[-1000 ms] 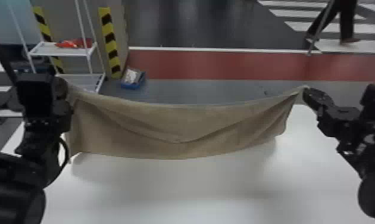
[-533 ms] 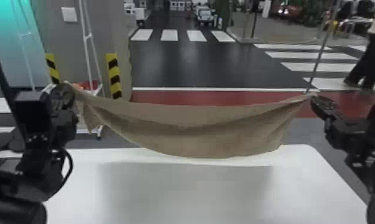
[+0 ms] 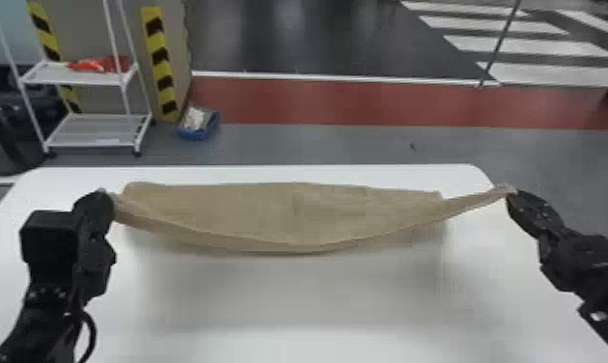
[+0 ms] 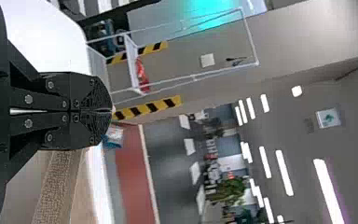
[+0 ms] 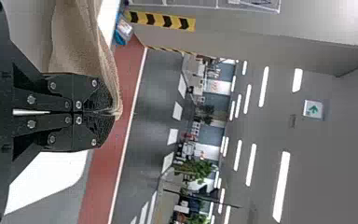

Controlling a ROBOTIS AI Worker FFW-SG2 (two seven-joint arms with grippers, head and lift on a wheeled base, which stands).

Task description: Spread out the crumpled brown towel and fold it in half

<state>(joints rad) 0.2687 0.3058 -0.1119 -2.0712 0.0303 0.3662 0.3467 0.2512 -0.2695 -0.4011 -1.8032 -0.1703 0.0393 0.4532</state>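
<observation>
- The brown towel (image 3: 269,212) is pinched at two corners by the closed left gripper (image 4: 112,110) and right gripper (image 5: 113,112), presumably to draw out creases.
- It is stretched over the table (image 3: 317,294), likely for flat laying.

Through both wrist cameras I can make out one sign (image 5: 313,109), a pale rectangular panel with a green arrow on it, mounted high up near the ceiling lights (image 5: 281,186). Whether it carries any lettering, I can't tell from here. From the head camera I also pick out warning stripes in yellow and black, running in two upright strips (image 3: 160,62) on the wall structure (image 3: 176,29) by the white rack (image 3: 83,135). Out on the dark floor (image 3: 293,38) I read the white bars (image 3: 525,47) of a crossing marking.
</observation>
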